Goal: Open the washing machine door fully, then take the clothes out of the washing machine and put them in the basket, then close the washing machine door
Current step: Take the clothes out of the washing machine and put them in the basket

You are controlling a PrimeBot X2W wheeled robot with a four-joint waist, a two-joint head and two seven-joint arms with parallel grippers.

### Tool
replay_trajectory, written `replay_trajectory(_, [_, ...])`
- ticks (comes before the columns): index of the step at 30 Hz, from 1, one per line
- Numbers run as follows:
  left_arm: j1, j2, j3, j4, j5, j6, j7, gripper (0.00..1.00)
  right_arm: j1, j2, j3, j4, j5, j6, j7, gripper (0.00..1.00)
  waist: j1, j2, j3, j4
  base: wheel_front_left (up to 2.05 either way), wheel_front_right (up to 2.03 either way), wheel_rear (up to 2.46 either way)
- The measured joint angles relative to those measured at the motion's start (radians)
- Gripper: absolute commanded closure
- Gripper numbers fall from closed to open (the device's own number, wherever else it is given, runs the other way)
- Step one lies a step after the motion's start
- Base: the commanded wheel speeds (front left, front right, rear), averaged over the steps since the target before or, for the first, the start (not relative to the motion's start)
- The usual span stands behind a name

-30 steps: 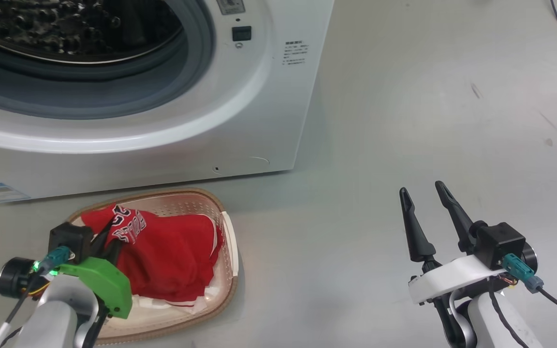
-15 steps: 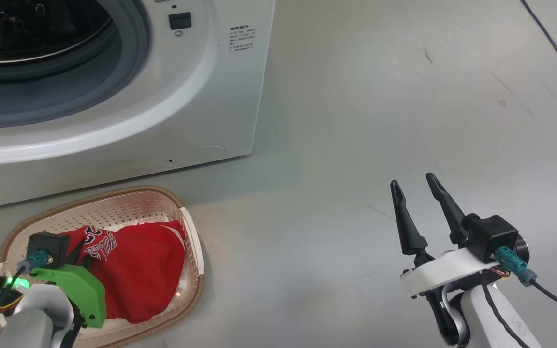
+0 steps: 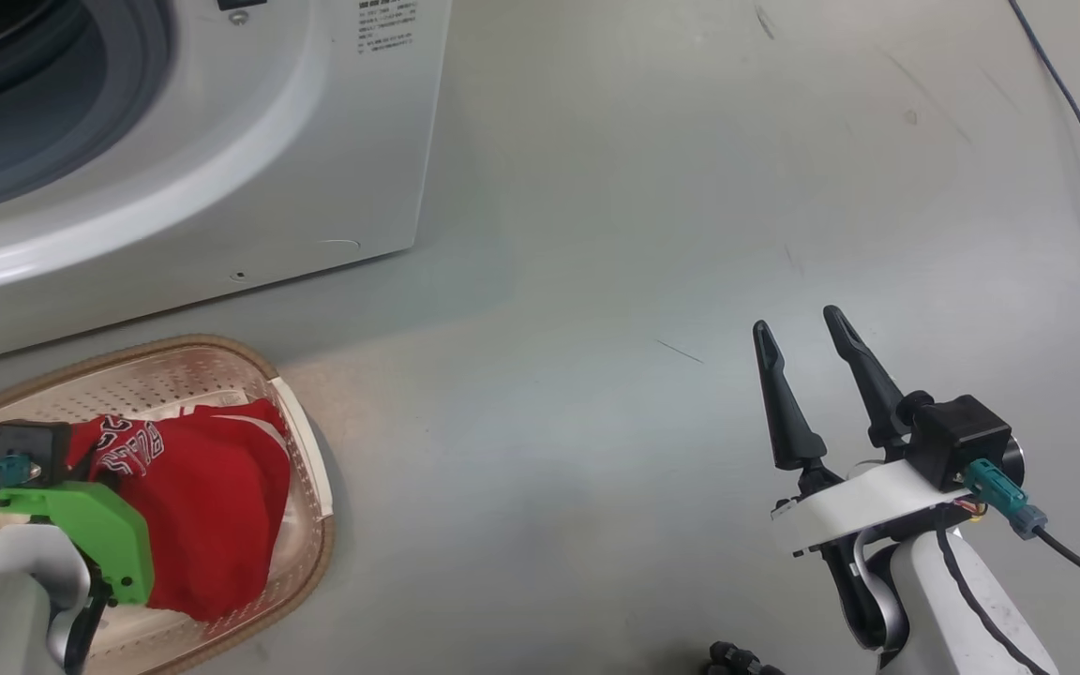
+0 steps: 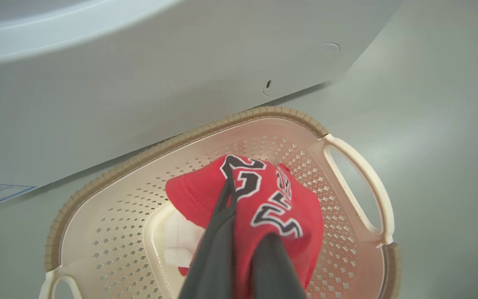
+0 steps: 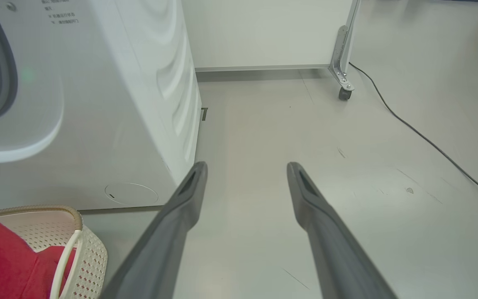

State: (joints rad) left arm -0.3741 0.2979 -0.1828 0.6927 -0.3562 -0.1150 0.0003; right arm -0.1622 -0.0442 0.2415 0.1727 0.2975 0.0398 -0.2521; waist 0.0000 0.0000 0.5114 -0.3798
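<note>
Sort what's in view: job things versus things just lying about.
Job: white front-loading washing machine; bright red lettered fabric clothes; cream perforated plastic basket with brown rim.
Lying about: thin black floor cable; metal caster leg.

The head camera looks down from high up, with the basket (image 3: 127, 389) low on its left and the washing machine (image 3: 221, 187) behind the basket. The left wrist camera looks down into the basket from very near. The right wrist camera sits low, right of the basket, looking along the floor (image 5: 264, 124). All three see the basket.
</note>
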Motion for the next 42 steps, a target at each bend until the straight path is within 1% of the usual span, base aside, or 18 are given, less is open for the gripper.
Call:
replay_trajectory(1, [-0.002,0.004,0.001,0.027,-0.002,0.006,0.001,1.00,-0.001,0.001,-0.003,-0.003,0.000,-0.007,0.000,0.00,0.0000,0.0000,0.014,-0.010,0.00,0.00,0.00])
replay_trajectory(6, [-0.003,0.009,-0.002,0.094,0.001,0.011,0.007,1.00,-0.015,0.001,-0.008,-0.005,0.001,-0.015,0.000,0.00,0.0000,0.0000,0.038,-0.029,0.00,0.00,0.00])
replay_trajectory(8, [-0.005,0.008,0.000,0.112,0.001,0.018,0.006,1.00,-0.017,0.002,-0.008,-0.007,0.001,-0.016,0.000,0.00,0.0000,0.0000,0.042,-0.032,0.00,0.00,0.00])
replay_trajectory(12, [-0.015,-0.001,-0.001,0.135,0.001,0.018,-0.003,1.00,-0.017,0.003,-0.009,-0.008,0.001,-0.017,0.000,0.00,0.0000,0.0000,0.041,-0.029,0.00,0.00,0.00])
replay_trajectory(13, [-0.022,-0.006,-0.003,0.141,0.001,0.018,-0.005,0.91,-0.017,0.003,-0.011,-0.008,0.001,-0.018,0.000,0.00,0.0000,0.0000,0.040,-0.027,0.00,0.00,0.00])
replay_trajectory(14, [-0.028,-0.013,-0.003,0.145,0.000,0.018,-0.013,0.71,-0.018,0.003,-0.011,-0.008,0.001,-0.018,0.000,0.00,0.0000,0.0000,0.039,-0.024,0.00,0.00,0.00])
replay_trajectory(15, [-0.034,-0.019,-0.003,0.150,0.000,0.018,-0.017,0.28,-0.018,0.003,-0.011,-0.008,0.001,-0.018,0.000,0.00,0.0000,0.0000,0.037,-0.022,0.00,0.00,0.00])
replay_trajectory(16, [-0.039,-0.023,-0.003,0.157,0.000,0.018,-0.023,0.00,-0.018,0.003,-0.012,-0.008,0.001,-0.018,0.000,0.00,0.0000,0.0000,0.035,-0.019,0.00,0.00,0.00])
replay_trajectory(20, [-0.045,-0.035,-0.001,0.194,-0.006,0.018,-0.024,0.00,-0.018,0.003,-0.013,-0.008,-0.001,-0.024,0.000,0.00,0.0000,0.0000,0.026,-0.009,0.00,0.00,0.00])
replay_trajectory(30, [-0.054,-0.044,0.000,0.253,-0.006,0.018,-0.071,0.00,-0.018,0.003,-0.013,-0.001,-0.001,-0.024,0.000,0.00,0.0000,0.0000,-0.008,0.018,0.00,0.00,0.00])
replay_trajectory(39, [-0.065,-0.081,-0.007,0.265,-0.006,0.015,-0.159,0.00,-0.018,0.003,-0.028,0.013,-0.001,-0.024,0.000,0.00,0.0000,0.0000,-0.068,0.045,0.00,0.00,0.00])
replay_trajectory(42, [-0.077,-0.098,-0.028,0.252,-0.004,0.007,-0.198,0.00,-0.017,0.003,-0.045,0.018,-0.001,-0.024,0.000,0.00,0.0000,0.0000,-0.093,0.058,0.00,0.00,0.00])
